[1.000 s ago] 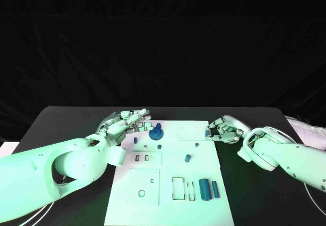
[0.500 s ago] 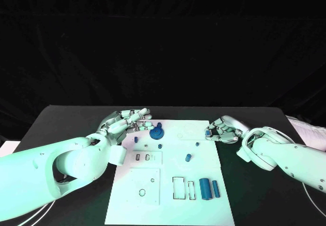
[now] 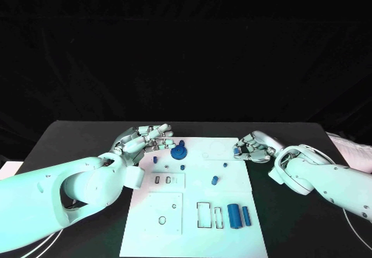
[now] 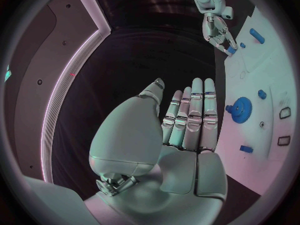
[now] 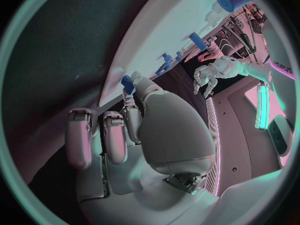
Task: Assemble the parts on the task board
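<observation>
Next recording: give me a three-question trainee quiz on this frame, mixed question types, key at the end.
1. True or false: the left hand holds a part.
2. What does the right hand pinch? A) a small blue part B) the gear C) nothing
3. Fill in: the blue gear sits on the task board nearer the ___ hand.

Key:
1. False. In the left wrist view its fingers are extended and hold nothing.
2. A. The small blue part sits at its fingertips by the board's right edge.
3. Left.

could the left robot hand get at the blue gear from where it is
Probably yes: the left robot hand is open beside the blue gear, with only bare task board between them.
</observation>
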You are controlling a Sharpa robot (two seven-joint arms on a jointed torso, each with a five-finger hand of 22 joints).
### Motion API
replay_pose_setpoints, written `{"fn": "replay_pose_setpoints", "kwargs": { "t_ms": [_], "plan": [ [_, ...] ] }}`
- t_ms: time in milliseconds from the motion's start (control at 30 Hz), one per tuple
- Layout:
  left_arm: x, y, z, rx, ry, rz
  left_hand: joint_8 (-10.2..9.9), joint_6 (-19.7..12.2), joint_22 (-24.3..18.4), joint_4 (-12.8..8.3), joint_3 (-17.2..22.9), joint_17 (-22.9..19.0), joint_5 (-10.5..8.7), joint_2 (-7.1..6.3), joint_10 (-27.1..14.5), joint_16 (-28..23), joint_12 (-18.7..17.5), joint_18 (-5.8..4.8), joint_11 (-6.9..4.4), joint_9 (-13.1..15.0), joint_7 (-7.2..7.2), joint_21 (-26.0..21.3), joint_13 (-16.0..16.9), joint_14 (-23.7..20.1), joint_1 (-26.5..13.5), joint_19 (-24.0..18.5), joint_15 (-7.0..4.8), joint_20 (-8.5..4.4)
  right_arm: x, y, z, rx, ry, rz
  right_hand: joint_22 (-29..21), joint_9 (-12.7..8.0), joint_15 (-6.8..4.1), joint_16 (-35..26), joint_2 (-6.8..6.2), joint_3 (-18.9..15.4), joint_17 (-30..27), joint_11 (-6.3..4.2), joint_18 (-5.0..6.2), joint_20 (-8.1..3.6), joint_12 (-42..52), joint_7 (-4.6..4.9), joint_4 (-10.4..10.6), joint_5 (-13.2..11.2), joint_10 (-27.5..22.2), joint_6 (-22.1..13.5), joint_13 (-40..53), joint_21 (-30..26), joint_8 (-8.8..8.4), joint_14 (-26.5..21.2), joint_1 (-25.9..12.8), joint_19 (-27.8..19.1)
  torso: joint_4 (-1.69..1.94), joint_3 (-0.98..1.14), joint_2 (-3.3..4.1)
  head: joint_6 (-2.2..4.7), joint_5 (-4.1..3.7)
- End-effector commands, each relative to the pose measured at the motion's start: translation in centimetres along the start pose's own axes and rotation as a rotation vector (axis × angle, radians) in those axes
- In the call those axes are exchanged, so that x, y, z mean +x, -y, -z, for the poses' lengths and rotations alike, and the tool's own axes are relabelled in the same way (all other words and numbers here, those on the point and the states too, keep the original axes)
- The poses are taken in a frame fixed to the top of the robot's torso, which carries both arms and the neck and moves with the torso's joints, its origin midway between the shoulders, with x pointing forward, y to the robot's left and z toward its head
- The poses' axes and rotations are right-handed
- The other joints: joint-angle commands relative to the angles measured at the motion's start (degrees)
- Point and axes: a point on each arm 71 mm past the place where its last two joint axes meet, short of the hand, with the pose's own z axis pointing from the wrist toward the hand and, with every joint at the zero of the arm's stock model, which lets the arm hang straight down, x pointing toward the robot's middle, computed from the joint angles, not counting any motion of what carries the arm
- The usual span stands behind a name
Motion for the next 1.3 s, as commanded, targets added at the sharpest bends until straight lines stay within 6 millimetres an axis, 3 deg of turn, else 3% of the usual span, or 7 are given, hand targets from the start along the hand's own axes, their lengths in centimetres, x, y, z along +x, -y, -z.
{"fn": "replay_pose_setpoints", "kwargs": {
  "t_ms": [33,200,367,733,900,1167,1300],
  "plan": [
    [0.1,0.1,-0.1,0.006,-0.016,0.007,-0.06,0.04,-0.09,-0.25,-0.05,0.06,-0.21,0.47,-0.02,-0.28,0.03,0.24,-0.35,0.06,-0.09,-0.27,0.0,0.0,-0.26,0.11,0.28,0.29,-0.2,-1.0,0.0,0.009,0.059,0.013,0.85,0.64,-0.45,0.31,1.81,0.34,13.78,-0.14,-0.55,-0.45,0.48,-1.14,0.2,-0.55,0.56,1.75,2.47,0.24,0.67,5.87,0.23,0.05,-0.06,-0.06,-0.09,0.11,0.08],
    [0.0,0.1,-0.1,0.004,-0.01,0.005,-0.07,0.04,-0.11,-0.3,0.0,0.1,-0.21,0.55,-0.02,-0.31,0.03,0.24,-0.35,0.06,-0.09,-0.29,0.0,0.02,-0.21,0.13,0.27,0.28,0.1,-4.0,0.0,-0.003,0.098,-0.01,0.82,0.77,-0.62,0.34,2.31,0.51,13.85,-0.35,-0.54,-0.6,1.12,-1.38,0.27,-1.3,1.0,2.03,3.11,0.22,0.8,5.89,-0.45,0.05,-0.07,-0.09,-0.16,0.16,-0.05],
    [-0.3,0.0,-0.4,0.004,-0.004,0.003,-0.07,0.04,-0.11,-0.3,0.0,0.1,-0.21,0.55,-0.02,-0.31,0.03,0.24,-0.35,0.06,-0.09,-0.29,0.0,0.02,-0.21,0.13,0.27,0.28,1.1,-7.4,-0.2,-0.046,0.097,-0.027,0.72,0.8,-0.66,0.35,2.53,0.62,13.89,-0.39,-0.52,-0.65,1.03,-1.44,0.29,-1.42,1.0,2.06,3.07,0.18,0.81,5.9,-0.6,0.01,0.09,-0.28,-0.54,0.17,-0.12],
    [-1.1,-0.1,-0.9,0.01,0.018,0.0,-0.07,0.04,-0.11,-0.3,0.0,0.1,-0.21,0.55,-0.02,-0.31,0.03,0.24,-0.35,0.06,-0.09,-0.29,0.0,0.02,-0.21,0.13,0.27,0.28,5.8,-13.5,-1.5,-0.147,-0.017,0.007,0.76,0.82,-0.71,0.33,2.58,0.67,13.84,-0.45,-0.53,-0.69,1.24,-1.51,0.2,-1.49,1.13,2.12,3.28,0.19,0.84,5.88,-0.65,0.03,0.95,-1.19,-1.82,-1.16,0.75],
    [-1.3,-0.2,-1.1,0.013,0.026,0.0,-0.07,0.05,-0.13,-0.34,0.06,0.14,-0.2,0.65,-0.01,-0.34,0.04,0.24,-0.36,0.06,-0.09,-0.3,0.0,0.04,-0.16,0.16,0.27,0.28,8.7,-14.7,-1.6,-0.172,-0.075,0.024,0.84,0.8,-0.74,0.11,2.31,0.54,13.38,-0.43,-0.55,-0.76,0.13,-1.43,0.16,-1.39,0.62,1.92,2.46,0.21,0.7,5.78,-1.2,0.07,1.29,-1.67,-2.17,-1.88,1.11],
    [-1.3,-0.2,-1.1,0.014,0.027,0.001,-0.07,0.05,-0.13,-0.34,0.06,0.14,-0.2,0.65,-0.01,-0.34,0.04,0.24,-0.36,0.06,-0.09,-0.3,0.0,0.04,-0.16,0.16,0.27,0.28,11.8,-15.7,-1.6,-0.173,-0.15,0.065,0.81,0.79,-0.74,0.03,2.3,0.52,13.22,-0.41,-0.54,-0.78,-0.1,-1.41,0.21,-1.43,0.51,1.86,2.31,0.19,0.66,5.74,-1.41,0.06,1.46,-2.08,-2.36,-2.63,1.45],
    [-1.3,-0.2,-1.1,0.014,0.026,0.001,-0.07,0.05,-0.13,-0.34,0.06,0.14,-0.2,0.65,-0.01,-0.34,0.04,0.24,-0.36,0.06,-0.09,-0.3,0.0,0.04,-0.16,0.16,0.27,0.28,13.1,-16.1,-1.7,-0.171,-0.18,0.085,0.8,0.79,-0.74,0.03,2.3,0.52,13.21,-0.4,-0.54,-0.78,-0.07,-1.4,0.22,-1.45,0.53,1.85,2.35,0.18,0.65,5.74,-1.47,0.05,1.33,-1.9,-2.25,-2.78,1.77]
  ]
}}
